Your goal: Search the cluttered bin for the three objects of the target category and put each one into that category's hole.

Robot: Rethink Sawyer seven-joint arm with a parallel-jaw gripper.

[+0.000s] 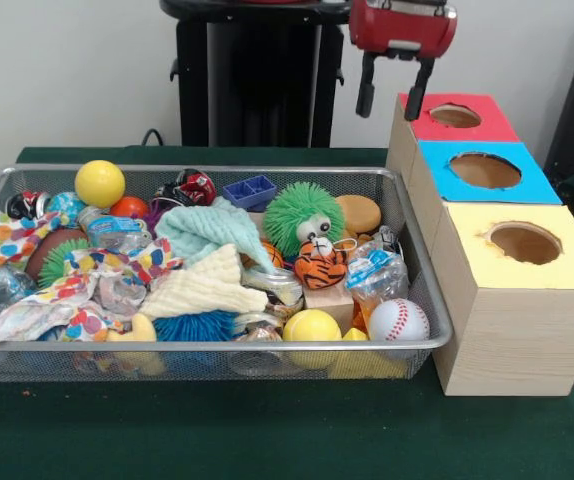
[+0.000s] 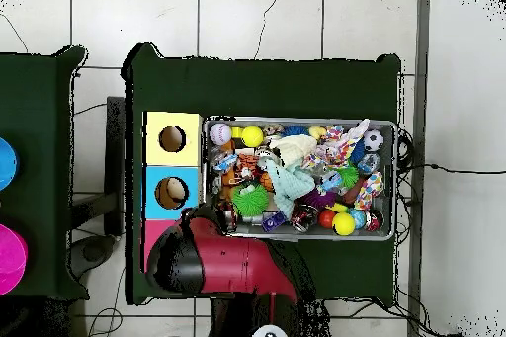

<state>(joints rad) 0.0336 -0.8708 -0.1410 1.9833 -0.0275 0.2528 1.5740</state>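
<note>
The wire mesh bin [image 1: 441, 330] is full of toys; it also shows in the overhead view [image 2: 397, 180]. The orange striped tiger plush [image 1: 320, 265] lies right of centre, against the green spiky puffball [image 1: 302, 215] behind it. The blue spiky puffball [image 1: 195, 325] sits at the front rim, partly under a cream cloth. The red-topped box's hole [image 1: 455, 116] is at the back right. My gripper [image 1: 391, 99] hangs open and empty, high above the bin's far right corner, just left of the red-topped box. In the overhead view my arm [image 2: 227, 264] covers the gripper and most of the red box.
The blue-topped box's hole [image 1: 484, 170] and yellow-topped box's hole [image 1: 524, 242] stand nearer the camera. A baseball [image 1: 398, 320], yellow balls [image 1: 100, 183] [image 1: 312, 327], a wooden block [image 1: 329, 298], cloths [image 1: 207, 285] and a second green puffball [image 1: 57, 262] crowd the bin.
</note>
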